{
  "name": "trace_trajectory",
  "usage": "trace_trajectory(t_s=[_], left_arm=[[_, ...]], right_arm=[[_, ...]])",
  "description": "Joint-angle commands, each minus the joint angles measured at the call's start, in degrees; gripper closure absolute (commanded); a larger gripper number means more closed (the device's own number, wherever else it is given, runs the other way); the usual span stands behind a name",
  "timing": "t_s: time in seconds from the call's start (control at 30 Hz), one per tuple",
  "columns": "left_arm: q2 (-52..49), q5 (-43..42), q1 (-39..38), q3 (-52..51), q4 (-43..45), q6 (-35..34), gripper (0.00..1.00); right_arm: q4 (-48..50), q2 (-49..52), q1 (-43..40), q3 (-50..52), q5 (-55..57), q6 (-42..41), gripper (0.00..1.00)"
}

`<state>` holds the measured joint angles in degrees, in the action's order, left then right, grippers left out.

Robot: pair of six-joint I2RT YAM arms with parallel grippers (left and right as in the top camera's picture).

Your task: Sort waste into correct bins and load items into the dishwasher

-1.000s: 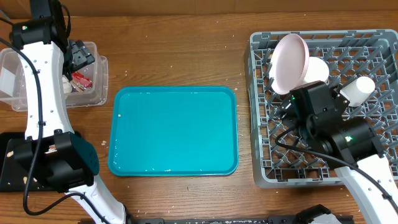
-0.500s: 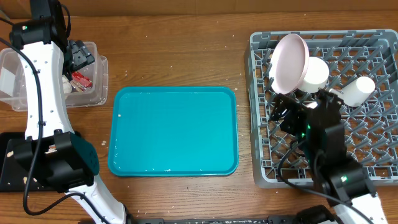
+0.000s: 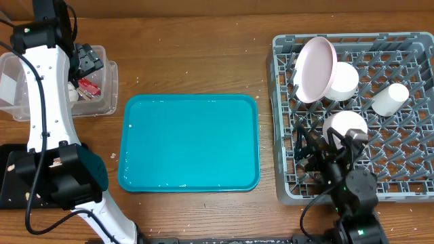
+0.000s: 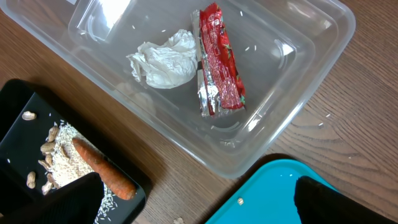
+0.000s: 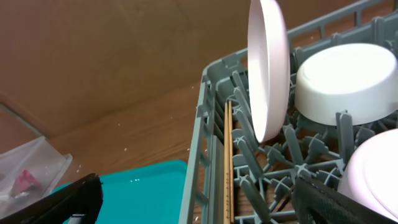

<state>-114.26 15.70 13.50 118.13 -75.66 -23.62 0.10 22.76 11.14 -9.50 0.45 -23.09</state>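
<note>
The sorting looks all but finished. The teal tray in the middle of the table carries no crockery or waste, only a few tiny specks.

Right of the teal tray sits the grey dish rack, and all four pieces of white crockery are in it. The large plate stands on edge between pegs at the rack's far corner nearest the tray. One bowl sits just beyond the plate, apparently touching it. A second bowl lies nearer the front, and the small cup lies on its side farthest from the tray.

Left of the teal tray, at the far side, is the clear tub, holding the crumpled napkin and the red wrapper side by side. Nearer the front, also left of the tray, the black tray holds the carrot lying against the pale food scraps.

The left gripper hangs over the tub's corner closest to the teal tray, jaws spread wide, gripping nothing. The right gripper hangs over the rack wall facing the teal tray, jaws equally wide and bare.

Judging by this, nothing remains to sort or load; only pulling the arms away seems left.
</note>
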Motion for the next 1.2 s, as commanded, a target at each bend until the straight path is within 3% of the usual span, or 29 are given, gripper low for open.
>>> trace_trajectory(t_s=[0.0,0.27,0.7,1.17], left_arm=[[1.4,0.8,-0.2,0.8,-0.2,-0.4,0.0],[1.4,0.8,-0.2,0.8,-0.2,-0.4,0.0],[1.4,0.8,-0.2,0.8,-0.2,-0.4,0.0],[1.4,0.8,-0.2,0.8,-0.2,-0.4,0.0]], right_arm=[[0.7,-4.8,-0.8,1.9,-0.8,1.0,0.0],[0.7,-11.5,-2.3,5.4,-4.0,8.3,0.0],[-0.3,-22.6,-4.9,9.0,-3.6,8.6,0.0],[-4.9,-22.6,-13.8,9.0,-1.8,8.6,0.0]])
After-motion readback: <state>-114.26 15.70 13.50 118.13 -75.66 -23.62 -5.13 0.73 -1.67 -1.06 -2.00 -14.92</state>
